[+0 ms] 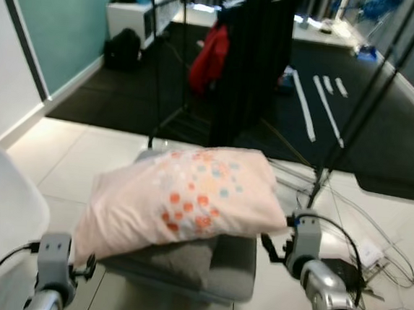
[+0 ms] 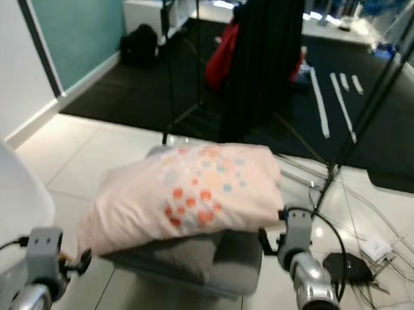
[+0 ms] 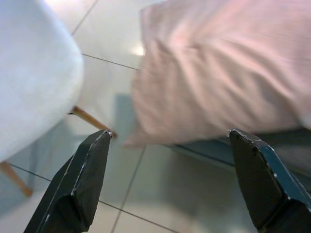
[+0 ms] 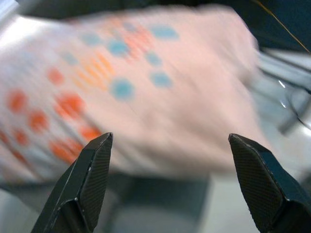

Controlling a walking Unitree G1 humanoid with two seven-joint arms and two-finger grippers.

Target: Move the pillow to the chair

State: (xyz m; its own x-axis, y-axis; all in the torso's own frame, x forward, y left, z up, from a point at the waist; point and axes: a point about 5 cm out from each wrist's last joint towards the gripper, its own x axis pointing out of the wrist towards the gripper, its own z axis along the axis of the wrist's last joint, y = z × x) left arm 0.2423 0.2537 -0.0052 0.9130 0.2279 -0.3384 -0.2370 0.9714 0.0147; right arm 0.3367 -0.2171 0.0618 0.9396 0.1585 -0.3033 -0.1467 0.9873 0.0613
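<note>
Through the left eye I saw the pink pillow (image 1: 185,200), dotted orange and blue, lying on a grey padded seat (image 1: 237,263) with a grey cushion (image 1: 184,254) tucked under it. Its near corner overhung the seat's left edge, and its right end reached the seat's right edge. The left gripper (image 1: 88,268) sat low beside that overhanging corner; the right gripper (image 1: 265,247) was at the pillow's right end. A white chair (image 1: 2,213) curved in at the far left, with bare tiled floor (image 1: 61,160) between it and the seat. Behind stood a clothes rack (image 1: 251,64) with dark and red garments; cables (image 1: 364,227) trailed over the tiles on the right.

The right eye gave me the same layout, with open tile ahead of the seat's left side.

In the left wrist view the jaws were spread wide, the pillow's corner ahead of them, the white chair's rounded edge and a wooden leg (image 3: 92,121) to one side, and tile in between.

In the right wrist view, blurred, the jaws were also spread wide, gripping nothing, the pillow's patterned face just ahead.
</note>
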